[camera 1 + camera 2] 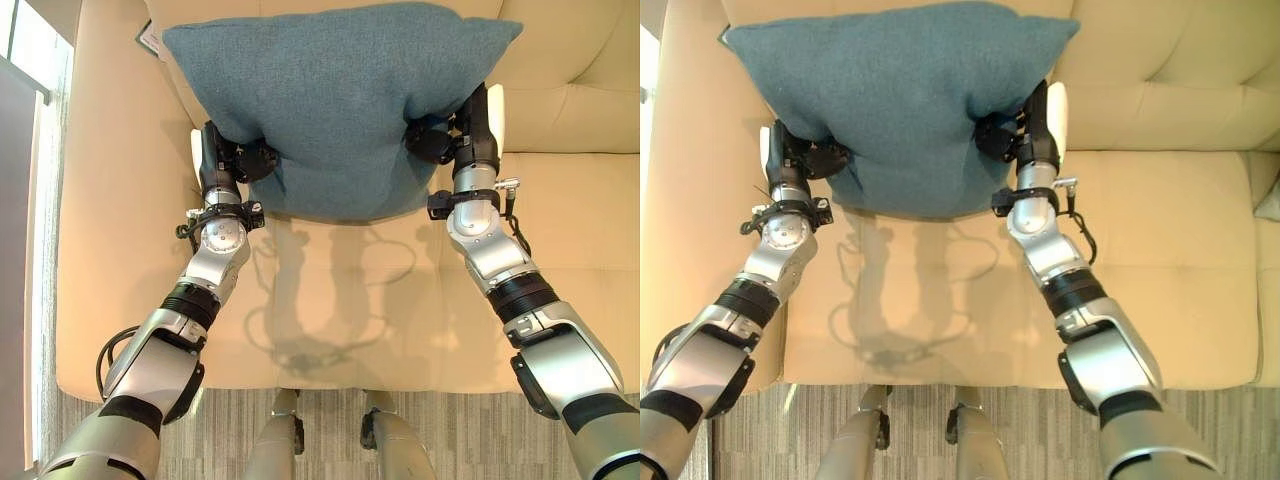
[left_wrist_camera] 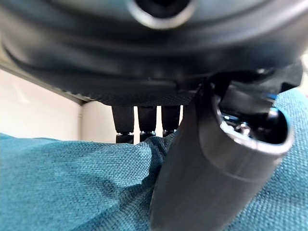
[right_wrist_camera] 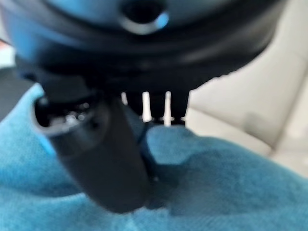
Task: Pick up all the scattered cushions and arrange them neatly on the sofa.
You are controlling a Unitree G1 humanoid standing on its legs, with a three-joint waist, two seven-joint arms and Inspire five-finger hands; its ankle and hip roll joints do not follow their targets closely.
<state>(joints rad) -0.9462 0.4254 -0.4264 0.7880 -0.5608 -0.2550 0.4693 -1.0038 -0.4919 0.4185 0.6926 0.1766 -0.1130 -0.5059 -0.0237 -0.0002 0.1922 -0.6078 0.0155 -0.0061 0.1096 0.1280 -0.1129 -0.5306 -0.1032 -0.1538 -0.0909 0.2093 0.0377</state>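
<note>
The cushion (image 1: 340, 100) is teal-blue with a fine woven texture. The sofa (image 1: 560, 210) is plain cream-beige. The carpet (image 1: 330, 440) below shows grey and beige stripes.

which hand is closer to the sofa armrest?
Left. The left hand pinches the teal cushion's left edge, on the side of the sofa armrest. The right hand grips the cushion's opposite edge, toward the sofa's middle.

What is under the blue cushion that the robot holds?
Under the cushion lies the beige sofa seat, with its backrest behind. The left hand and right hand pinch its side edges. The sofa part that it covers is hidden.
</note>
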